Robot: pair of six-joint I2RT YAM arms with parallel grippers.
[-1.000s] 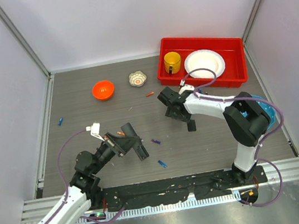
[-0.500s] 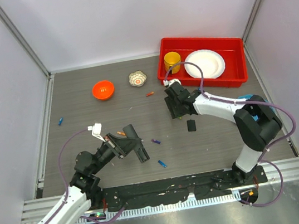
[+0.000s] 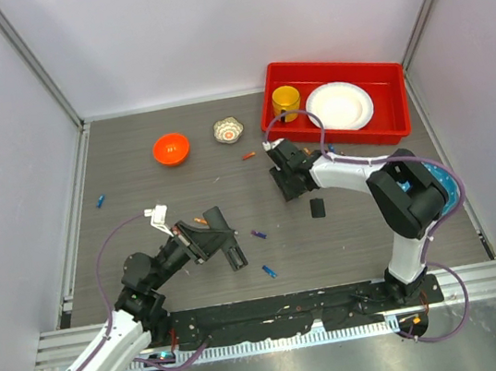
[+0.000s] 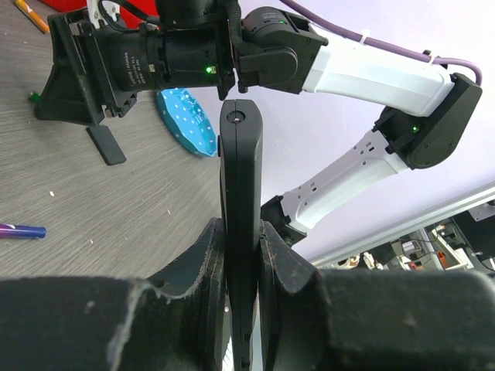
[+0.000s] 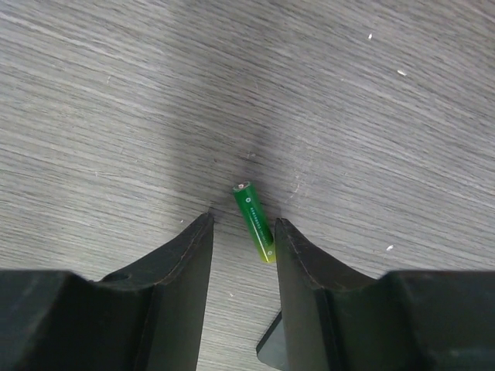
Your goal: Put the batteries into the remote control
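My left gripper (image 3: 222, 242) is shut on the remote control (image 4: 240, 193), a slim black bar held on edge between its fingers (image 4: 203, 259) above the table. My right gripper (image 3: 287, 185) is open and low over the table. In the right wrist view a green battery (image 5: 254, 222) lies flat between its fingertips (image 5: 193, 239), close to the right one and not clamped. Other batteries lie loose: orange (image 3: 248, 155), orange (image 3: 200, 221), purple (image 3: 258, 234), blue (image 3: 268, 271) and blue (image 3: 100, 201).
A small flat black piece (image 3: 318, 208) lies just right of my right gripper, also seen in the right wrist view (image 5: 271, 352). An orange bowl (image 3: 170, 148) and a small patterned cup (image 3: 229, 130) stand at the back. A red tray (image 3: 389, 132) holds a yellow mug (image 3: 287, 102) and a white plate (image 3: 339, 106).
My right gripper has moved a little left and back, away from the small black piece, and come down over the green battery. The left arm and remote have not moved.
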